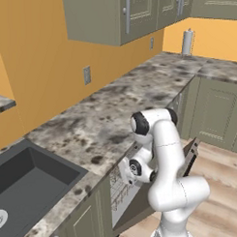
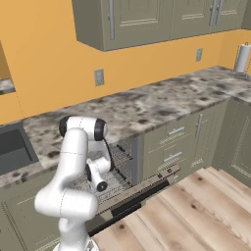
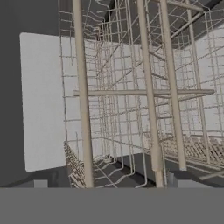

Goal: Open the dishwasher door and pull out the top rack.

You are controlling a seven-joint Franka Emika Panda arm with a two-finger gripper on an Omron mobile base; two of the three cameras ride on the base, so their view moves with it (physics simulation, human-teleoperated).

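The dishwasher door [image 1: 143,204] hangs open under the counter, tilted outward, with its dark bar handle [image 2: 142,196] along the outer edge. Behind it the light grey wire of the top rack [image 2: 122,157] shows inside the tub, also seen as the top rack [image 1: 118,181]. My arm bends down over the door, and the hand [image 2: 99,174] points into the opening. In the hand view the top rack [image 3: 144,92] is very close, its thick bars and thin grid right in front. My gripper [image 3: 108,183] is open, its fingertips [image 3: 175,178] wide apart with nothing held between them.
A speckled stone counter [image 1: 110,116] runs above the dishwasher. A black sink [image 1: 26,186] lies to the left. Olive drawers [image 2: 174,142] and cabinet doors stand to the right, upper cabinets [image 2: 137,19] overhead. Wood floor [image 2: 196,215] lies in front of the door.
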